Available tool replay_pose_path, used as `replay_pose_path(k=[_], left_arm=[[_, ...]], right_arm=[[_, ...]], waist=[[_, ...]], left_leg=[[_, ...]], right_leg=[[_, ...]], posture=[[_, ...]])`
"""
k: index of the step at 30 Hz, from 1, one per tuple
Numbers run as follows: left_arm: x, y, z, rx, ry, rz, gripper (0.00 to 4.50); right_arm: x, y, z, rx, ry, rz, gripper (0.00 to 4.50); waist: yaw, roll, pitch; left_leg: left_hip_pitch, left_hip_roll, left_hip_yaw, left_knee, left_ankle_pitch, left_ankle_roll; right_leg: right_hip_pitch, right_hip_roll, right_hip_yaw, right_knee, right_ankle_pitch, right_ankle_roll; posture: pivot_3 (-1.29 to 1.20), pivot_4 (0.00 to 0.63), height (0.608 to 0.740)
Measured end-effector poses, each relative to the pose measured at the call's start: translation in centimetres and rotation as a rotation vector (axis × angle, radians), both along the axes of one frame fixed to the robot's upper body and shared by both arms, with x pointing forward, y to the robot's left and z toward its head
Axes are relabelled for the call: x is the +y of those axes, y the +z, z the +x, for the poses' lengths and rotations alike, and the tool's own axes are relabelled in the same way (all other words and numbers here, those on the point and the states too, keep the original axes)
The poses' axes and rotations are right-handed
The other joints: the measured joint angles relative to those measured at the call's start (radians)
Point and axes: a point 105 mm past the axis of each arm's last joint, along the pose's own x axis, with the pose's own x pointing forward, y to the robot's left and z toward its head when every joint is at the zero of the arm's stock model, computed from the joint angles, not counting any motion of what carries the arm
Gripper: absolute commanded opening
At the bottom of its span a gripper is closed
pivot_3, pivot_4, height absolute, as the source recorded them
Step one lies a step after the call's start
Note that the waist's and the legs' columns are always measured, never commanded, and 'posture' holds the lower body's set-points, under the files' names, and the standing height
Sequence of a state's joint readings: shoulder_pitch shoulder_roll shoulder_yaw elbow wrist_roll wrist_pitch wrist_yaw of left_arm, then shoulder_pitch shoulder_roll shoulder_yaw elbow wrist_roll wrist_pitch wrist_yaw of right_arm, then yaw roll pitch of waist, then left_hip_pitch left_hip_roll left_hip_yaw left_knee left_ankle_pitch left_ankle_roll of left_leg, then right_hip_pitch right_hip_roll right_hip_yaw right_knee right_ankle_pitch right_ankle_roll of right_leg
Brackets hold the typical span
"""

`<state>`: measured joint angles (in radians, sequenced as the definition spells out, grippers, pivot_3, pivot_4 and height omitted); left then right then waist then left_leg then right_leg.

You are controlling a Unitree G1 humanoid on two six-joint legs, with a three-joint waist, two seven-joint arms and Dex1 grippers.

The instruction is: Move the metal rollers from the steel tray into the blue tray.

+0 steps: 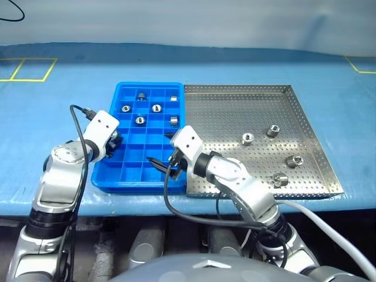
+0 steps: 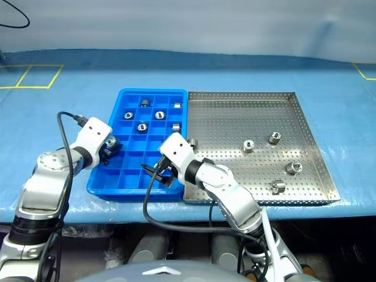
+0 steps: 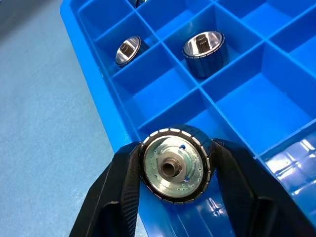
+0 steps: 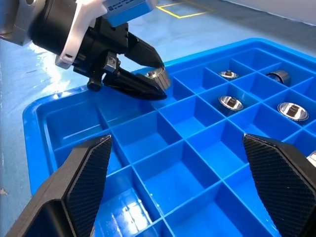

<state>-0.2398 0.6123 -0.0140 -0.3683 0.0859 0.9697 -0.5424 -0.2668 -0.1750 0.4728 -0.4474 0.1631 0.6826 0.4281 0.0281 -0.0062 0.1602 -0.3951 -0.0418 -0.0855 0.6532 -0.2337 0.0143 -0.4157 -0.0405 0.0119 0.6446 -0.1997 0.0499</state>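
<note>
Holding one of the metal rollers [image 3: 175, 170] between opening fingers, left gripper [image 3: 175, 173] hovers over blue tray [image 1: 120, 179], left-centre, for release; right gripper [image 4: 180, 182] gapes empty.

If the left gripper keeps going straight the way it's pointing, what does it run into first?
Probably the blue tray: the left gripper, with a metal roller between its fingers, points down into an empty compartment by the tray's left wall. The roller would likely touch that floor first, though depth is hard to judge.
</note>
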Motion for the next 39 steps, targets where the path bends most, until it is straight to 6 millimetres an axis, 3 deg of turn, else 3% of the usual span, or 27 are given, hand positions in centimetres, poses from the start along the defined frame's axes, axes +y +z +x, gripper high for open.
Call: replay_pose_path(k=[3, 8, 11, 14, 17, 20, 23, 27, 33, 39], left_arm=[[0.3, 0.0, 0.8, -0.008, -0.003, 0.043, 4.48], [-0.5, 0.6, 1.8, -0.034, -0.051, 0.037, 4.48], [-4.9, 3.7, 3.1, -0.157, -0.208, -0.134, 4.48], [-9.1, 6.7, 2.9, -0.272, -0.415, -0.263, 4.48], [-11.3, 7.2, 1.8, -0.282, -0.573, -0.305, 4.48], [-12.7, 6.0, 0.2, -0.22, -0.702, -0.309, 4.48], [-12.9, 5.0, -1.0, -0.161, -0.76, -0.311, 4.48], [-12.7, 4.7, -2.0, -0.14, -0.788, -0.299, 4.48], [-11.1, 4.7, -3.4, -0.14, -0.76, -0.315, 4.48], [-9.3, 4.2, -4.1, -0.137, -0.673, -0.311, 4.48]], right_arm=[[-0.3, -0.3, 0.0, 0.01, -0.021, 0.001, 4.5], [-1.5, -0.3, 0.0, 0.005, -0.072, 0.002, 4.5], [-4.1, 0.2, 0.2, -0.028, -0.151, -0.01, 4.5], [-7.1, 0.5, 0.4, -0.056, -0.238, -0.062, 4.5], [-10.1, 0.0, 0.7, -0.042, -0.331, -0.134, 4.5], [-11.7, 0.0, 1.2, -0.045, -0.368, -0.22, 4.5], [-11.5, 0.1, 2.6, -0.025, -0.368, -0.292, 4.5], [-11.2, -1.5, 4.3, 0.04, -0.35, -0.413, 4.5], [-8.2, -2.7, 5.4, 0.075, -0.101, -0.603, 4.5], [-7.5, -4.3, 6.4, 0.094, 0.022, -0.733, 4.5]], waist=[[-0.001, 0.0, 0.0], [0.002, 0.0, 0.0], [0.012, -0.001, 0.0], [-0.005, 0.0, 0.0], [-0.04, 0.0, 0.0], [-0.07, 0.0, 0.0], [-0.091, 0.0, 0.0], [-0.093, 0.0, 0.0], [-0.086, 0.0, 0.001], [-0.054, 0.0, 0.001]], left_leg=[[0.0, 0.0, 0.0, -0.001, 0.0, 0.0], [-0.001, -0.001, -0.001, -0.002, 0.0, 0.0], [-0.003, -0.002, -0.001, -0.001, 0.0, 0.001], [-0.002, -0.002, 0.004, -0.001, 0.0, 0.001], [-0.001, 0.0, 0.007, -0.001, -0.001, 0.002], [0.0, 0.001, 0.009, -0.003, -0.002, 0.004], [0.001, 0.003, 0.008, -0.003, -0.001, 0.003], [0.001, 0.002, 0.008, -0.002, 0.0, 0.003], [0.0, 0.001, 0.008, -0.002, 0.0, 0.006], [0.0, 0.0, 0.007, -0.003, -0.001, 0.006]], right_leg=[[0.0, 0.0, 0.0, 0.0, 0.0, 0.0], [-0.001, -0.001, -0.001, -0.001, 0.0, -0.002], [0.0, -0.004, -0.002, -0.003, 0.001, -0.001], [0.0, -0.005, 0.0, -0.004, 0.003, -0.004], [-0.001, -0.005, 0.002, -0.003, 0.002, -0.004], [-0.002, -0.005, 0.003, -0.002, 0.002, -0.005], [-0.002, -0.003, 0.003, -0.001, 0.0, -0.003], [-0.001, -0.001, 0.002, -0.001, 0.0, -0.002], [-0.001, -0.002, 0.002, -0.002, 0.001, -0.001], [-0.001, -0.003, 0.001, -0.003, 0.003, -0.004]], posture=[[0.09, 0.15, 0.74], [0.03, 0.15, 0.74], [0.0, 0.15, 0.74], [-0.05, 0.15, 0.74], [-0.06, 0.15, 0.74], [-0.09, 0.15, 0.74], [-0.07, 0.15, 0.74], [-0.05, 0.15, 0.74], [0.03, 0.15, 0.74], [0.08, 0.15, 0.74]])
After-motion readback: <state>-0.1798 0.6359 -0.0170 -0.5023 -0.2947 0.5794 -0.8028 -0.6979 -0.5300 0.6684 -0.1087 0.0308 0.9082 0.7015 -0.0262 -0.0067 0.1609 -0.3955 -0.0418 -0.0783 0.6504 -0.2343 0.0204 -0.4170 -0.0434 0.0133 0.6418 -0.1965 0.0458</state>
